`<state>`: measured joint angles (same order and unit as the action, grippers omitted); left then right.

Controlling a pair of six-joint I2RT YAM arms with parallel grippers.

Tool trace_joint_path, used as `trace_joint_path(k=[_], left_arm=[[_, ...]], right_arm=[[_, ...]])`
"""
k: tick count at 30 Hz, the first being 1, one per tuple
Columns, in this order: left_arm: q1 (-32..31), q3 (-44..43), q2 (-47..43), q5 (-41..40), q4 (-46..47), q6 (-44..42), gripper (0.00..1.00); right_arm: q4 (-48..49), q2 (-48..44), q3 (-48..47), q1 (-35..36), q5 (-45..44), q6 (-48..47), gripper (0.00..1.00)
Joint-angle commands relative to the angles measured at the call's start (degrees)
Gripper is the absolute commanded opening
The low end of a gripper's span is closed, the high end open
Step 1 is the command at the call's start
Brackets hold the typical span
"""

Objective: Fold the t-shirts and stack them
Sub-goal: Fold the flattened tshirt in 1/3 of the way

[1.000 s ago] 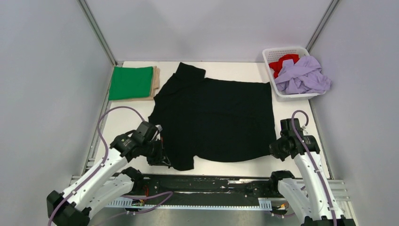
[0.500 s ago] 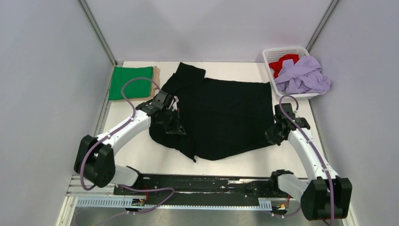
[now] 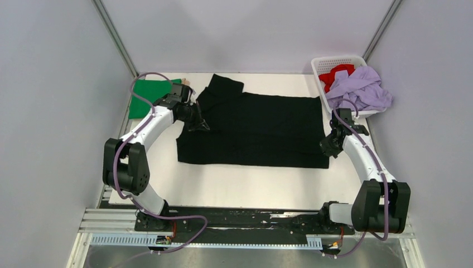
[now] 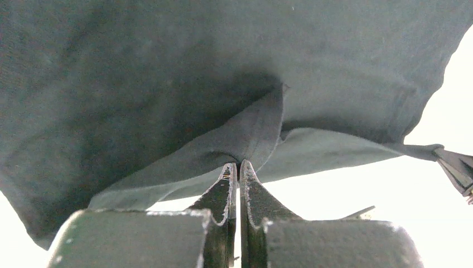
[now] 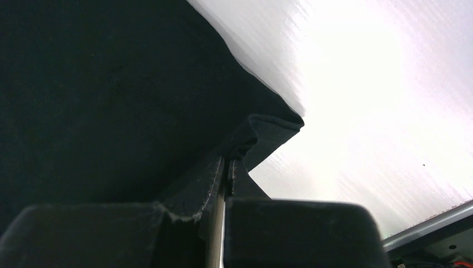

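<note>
Two pieces look finished: a folded green t-shirt [image 3: 144,99] lies at the far left of the counter [image 3: 234,187], with a sliver of what seems to be a tan t-shirt [image 3: 186,84] showing at its right edge, the two apparently in one pile. The black t-shirt [image 3: 251,134] is mid-fold in the middle of the counter. It lies as a wide, flat band with a straight near edge, and one sleeve pokes out at the far left corner. The left end effector [image 3: 199,124] is pinched tight on a tuck of black cloth near the shirt's left side. The right end effector [image 3: 330,149] is clamped the same way on the cloth at its right edge, and each wrist view shows fabric caught between closed fingers. By my reading a first lengthwise fold is being laid down, so letting go, the further folds and the move onto the pile are all left to do. The red t-shirt [image 3: 336,73] and lilac t-shirt [image 3: 362,90] sit crumpled in the white basket [image 3: 334,58] at the far right, untouched.
</note>
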<state>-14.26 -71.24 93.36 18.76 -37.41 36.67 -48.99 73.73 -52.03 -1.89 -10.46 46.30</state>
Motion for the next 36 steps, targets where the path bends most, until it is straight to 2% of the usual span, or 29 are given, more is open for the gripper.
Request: trace_joint_path(k=[1,9,14,22,25,27,28,29,30,31,32,33,34,35,36], left_arm=[[2.69,-2.89,-1.21,-1.44,0.59,-2.12,0.00],[5.75,-5.96,-0.92,-3.47,1.18,-3.55,0.00],[6.11,-8.71,1.49,-5.23,1.40,-4.59,0.00],[6.68,-14.01,9.69,-7.40,2.15,-5.42,0.00],[6.75,-16.69,13.33,-9.03,4.36,-5.46,0.03],[6.79,-19.48,16.86,-10.64,5.37,-5.54,0.14],[6.83,-22.01,19.62,-11.59,5.35,-5.79,0.28],[6.87,-23.64,20.96,-11.97,4.61,-5.85,0.32],[6.87,-27.07,23.40,-11.88,4.13,-6.46,0.47],[6.88,-28.63,24.43,-11.63,3.03,-6.71,0.58],[6.88,-31.40,25.82,-11.14,2.42,-7.01,0.79],[6.88,-32.33,26.10,-10.44,1.22,-7.19,0.95],[6.88,-33.09,25.79,-10.12,0.86,-7.12,0.97],[6.77,-32.65,24.07,-9.40,0.85,-6.93,0.99],[6.69,-30.54,22.92,-8.98,1.29,-6.81,0.99]], right_arm=[[3.03,-0.05,-2.76,-2.38,-1.04,-2.53,0.00],[5.79,2.21,-3.96,-3.29,-0.15,-5.00,0.00],[11.19,4.13,-4.70,-3.29,3.06,-7.14,0.00],[13.65,13.69,-10.20,-3.31,2.52,-8.55,0.00],[14.19,18.67,-13.35,-3.38,1.22,-8.64,0.04],[14.40,21.79,-16.15,-3.38,0.15,-8.91,0.11],[14.53,22.94,-17.58,-3.38,-0.27,-9.22,0.18],[14.57,23.79,-18.78,-3.38,-0.52,-9.59,0.26],[14.40,24.14,-20.15,-3.38,-0.25,-9.91,0.40],[14.37,23.90,-20.37,-3.31,0.20,-10.14,0.53],[14.28,23.22,-20.32,-3.18,0.55,-10.18,0.64],[14.21,21.54,-19.63,-2.97,0.83,-10.29,0.76],[14.17,19.98,-18.60,-2.62,0.75,-10.49,0.89],[14.12,18.38,-17.32,-2.14,0.76,-10.53,0.98],[14.10,16.44,-15.65,-1.54,1.33,-10.53,1.00]])
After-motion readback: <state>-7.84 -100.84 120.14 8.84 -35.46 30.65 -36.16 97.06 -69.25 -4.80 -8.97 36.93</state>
